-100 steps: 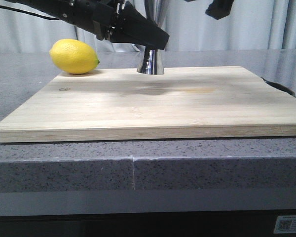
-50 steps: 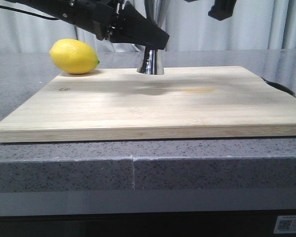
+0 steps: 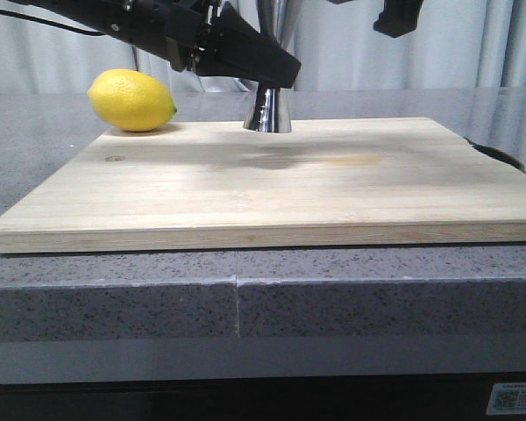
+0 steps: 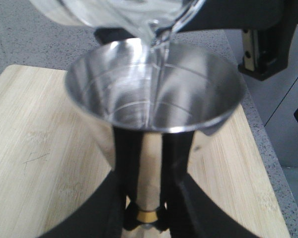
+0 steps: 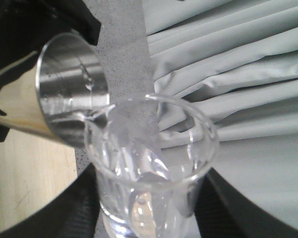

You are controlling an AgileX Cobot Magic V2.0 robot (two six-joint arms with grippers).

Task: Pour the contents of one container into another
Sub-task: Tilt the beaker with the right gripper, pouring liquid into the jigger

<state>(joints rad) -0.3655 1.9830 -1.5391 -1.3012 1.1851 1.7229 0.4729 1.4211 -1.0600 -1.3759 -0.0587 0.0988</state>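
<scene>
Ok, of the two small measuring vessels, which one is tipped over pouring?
The clear glass beaker, tilted with liquid running off its spout. The steel jigger stands upright on the board, receiving it.

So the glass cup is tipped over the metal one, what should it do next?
Probably keep the beaker tilted there a moment: a thin clear stream runs from its spout into the jigger, which the left gripper steadies on the board. Liquid remains in the beaker.

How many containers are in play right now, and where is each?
2. The jigger stands on the cutting board, clamped by the left gripper. The glass beaker is tilted above it in the right gripper, liquid running in. None other visible.
</scene>
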